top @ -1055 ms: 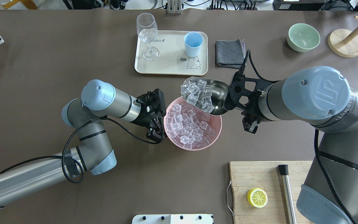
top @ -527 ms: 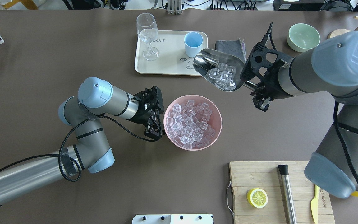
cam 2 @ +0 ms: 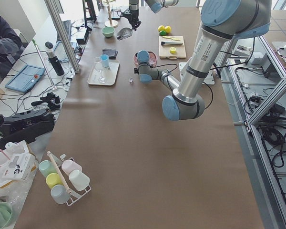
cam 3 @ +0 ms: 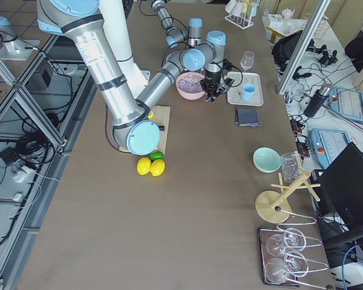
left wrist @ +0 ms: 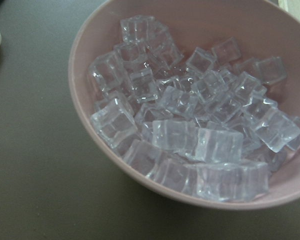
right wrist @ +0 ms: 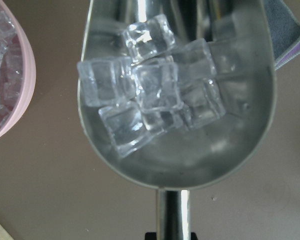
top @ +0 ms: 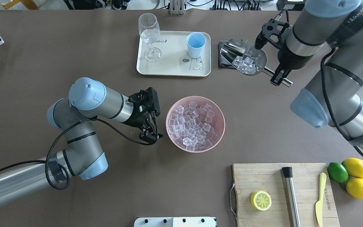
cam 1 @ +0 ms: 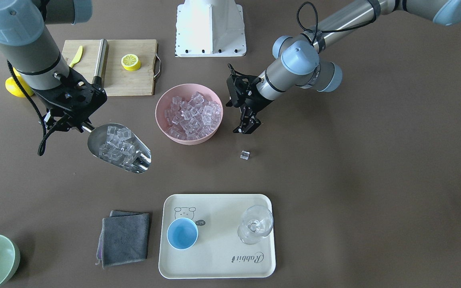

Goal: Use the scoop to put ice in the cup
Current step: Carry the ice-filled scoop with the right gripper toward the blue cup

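My right gripper [top: 279, 78] is shut on the handle of the steel scoop [top: 246, 58], which it holds in the air to the right of the tray. Several cubes of ice [right wrist: 150, 100] lie in the scoop's trough [right wrist: 190, 160]. In the front view the scoop [cam 1: 134, 162] hangs between the pink bowl [cam 1: 162, 122] and the grey cloth [cam 1: 124, 238]. The light-blue cup [top: 196, 44] stands empty on the tray [top: 173, 67]. The pink bowl [top: 221, 132] holds more ice [top: 194, 124]. My left gripper [top: 150, 136] is open and empty just left of the bowl.
A wine glass [top: 150, 34] stands on the tray beside the cup. One loose ice cube [cam 1: 245, 155] lies on the table near my left gripper. A green bowl [top: 307, 37] is far right. A cutting board [top: 263, 179] with a lemon half, steel rod and knife is near right.
My right arm carried the loaded scoop level from over the pink bowl to over the grey cloth, just right of the tray. My left gripper drew back left from the bowl's rim.
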Available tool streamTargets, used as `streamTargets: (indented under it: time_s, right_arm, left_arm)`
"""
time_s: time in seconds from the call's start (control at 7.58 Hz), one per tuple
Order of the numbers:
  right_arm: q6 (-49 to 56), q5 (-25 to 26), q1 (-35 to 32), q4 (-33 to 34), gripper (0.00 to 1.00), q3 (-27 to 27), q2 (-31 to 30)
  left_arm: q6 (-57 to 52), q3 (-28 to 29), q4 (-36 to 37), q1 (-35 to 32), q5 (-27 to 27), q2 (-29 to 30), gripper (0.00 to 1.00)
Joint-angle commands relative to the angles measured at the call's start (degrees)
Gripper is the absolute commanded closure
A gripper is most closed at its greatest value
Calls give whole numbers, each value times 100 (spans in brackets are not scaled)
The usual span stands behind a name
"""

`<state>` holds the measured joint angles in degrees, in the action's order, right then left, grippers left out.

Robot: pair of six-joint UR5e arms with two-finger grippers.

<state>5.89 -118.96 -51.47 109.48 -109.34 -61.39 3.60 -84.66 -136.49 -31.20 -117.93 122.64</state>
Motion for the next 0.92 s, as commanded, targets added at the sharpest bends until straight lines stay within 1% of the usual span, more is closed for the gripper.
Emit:
streamTargets:
  time_s: [0.0,0.13,0.4,0.53,0.79]
  right_arm:
    - [569,-188,-292,1206,100,1418,1204]
    - [745,-197,-354,1399,100,2077,1687]
    - [834,-206,-363,1428,100,3308,2480]
    - [861,-197,-363,1410,100,3775,2805]
    - [1027,-197,-363,1436,100,4278,3193]
  left_arm:
    - [0,-41,35,0,7,-12,2]
    - [0,-41,35,0,-2,-12,2]
    - [0,-41,35,0,-2,-20,2]
    - [0,-41,35,0,-19,-20,2]
    - [0,-41,35,-35,-19,-20,2]
